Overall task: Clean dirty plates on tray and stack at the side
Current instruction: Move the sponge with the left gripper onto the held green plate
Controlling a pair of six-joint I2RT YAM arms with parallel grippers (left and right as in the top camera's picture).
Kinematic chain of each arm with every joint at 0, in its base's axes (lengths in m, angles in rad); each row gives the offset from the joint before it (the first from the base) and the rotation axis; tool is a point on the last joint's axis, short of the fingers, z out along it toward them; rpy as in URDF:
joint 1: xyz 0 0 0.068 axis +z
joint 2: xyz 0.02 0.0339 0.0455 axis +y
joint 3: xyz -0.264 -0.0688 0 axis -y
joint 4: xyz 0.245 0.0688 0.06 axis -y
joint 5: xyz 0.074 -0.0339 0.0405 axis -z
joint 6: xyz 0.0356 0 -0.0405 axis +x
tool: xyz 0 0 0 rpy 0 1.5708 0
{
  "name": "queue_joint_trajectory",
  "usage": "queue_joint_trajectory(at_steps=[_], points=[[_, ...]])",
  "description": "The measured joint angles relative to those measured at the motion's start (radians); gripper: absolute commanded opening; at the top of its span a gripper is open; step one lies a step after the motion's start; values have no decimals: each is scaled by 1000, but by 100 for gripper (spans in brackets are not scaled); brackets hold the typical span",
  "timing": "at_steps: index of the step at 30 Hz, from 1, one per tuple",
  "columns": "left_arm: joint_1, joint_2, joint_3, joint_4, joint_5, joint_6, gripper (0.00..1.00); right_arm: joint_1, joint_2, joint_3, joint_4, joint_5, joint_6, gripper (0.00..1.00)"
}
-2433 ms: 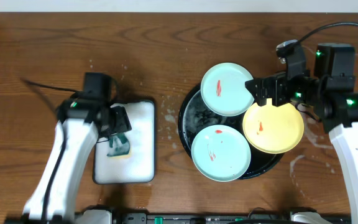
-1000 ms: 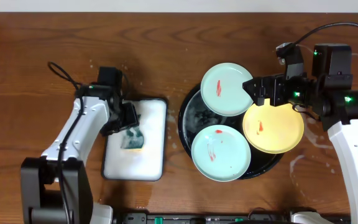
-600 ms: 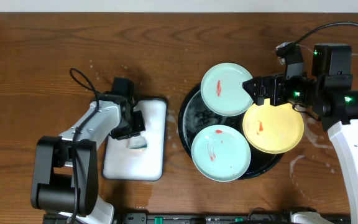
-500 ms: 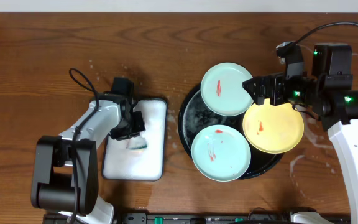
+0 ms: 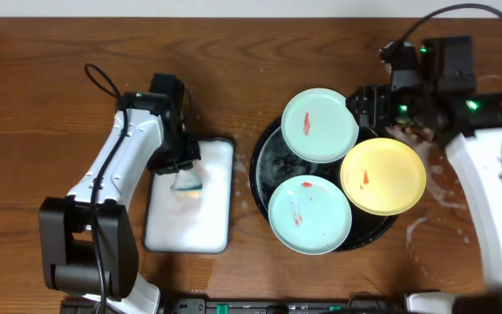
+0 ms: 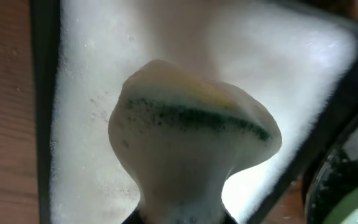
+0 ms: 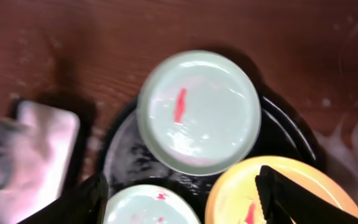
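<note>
Three plates lie on the round black tray (image 5: 262, 166): a mint one with a red smear at the back (image 5: 320, 125), a smeared mint one at the front (image 5: 309, 215), and a yellow one (image 5: 383, 175) on the right. In the right wrist view the back mint plate (image 7: 197, 112) lies ahead, with the yellow plate (image 7: 241, 199) and front mint plate (image 7: 151, 208) low in the frame. My right gripper (image 7: 182, 174) hangs open above them, at the tray's back right (image 5: 369, 103). My left gripper (image 5: 181, 166) is shut on a foamy sponge (image 6: 191, 143).
A white rectangular tray (image 5: 190, 209) full of foam lies left of the black tray, under the sponge. White foam streaks mark the wooden table at the right (image 5: 425, 222). The left arm's cable loops over the table behind it (image 5: 103, 74).
My left gripper has shut on the sponge and lifted it toward the white tray's far end. My right arm has drawn back from the yellow plate toward the far side.
</note>
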Motion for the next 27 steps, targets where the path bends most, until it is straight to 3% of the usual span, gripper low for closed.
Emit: queue_joint_trajectory(at_steps=[5, 12, 19, 27], points=[[0, 0, 76, -66, 0, 25, 7, -23, 205, 0, 64, 45, 14, 51], [0, -14, 144, -80, 28, 40, 7, -45, 431, 0, 165, 104, 33, 42], [-19, -70, 145, -30, 83, 43, 8, -44, 542, 0, 210, 105, 43, 1], [-150, -73, 146, 127, 90, 46, 7, -17, 546, 6, 136, 80, 42, 1]])
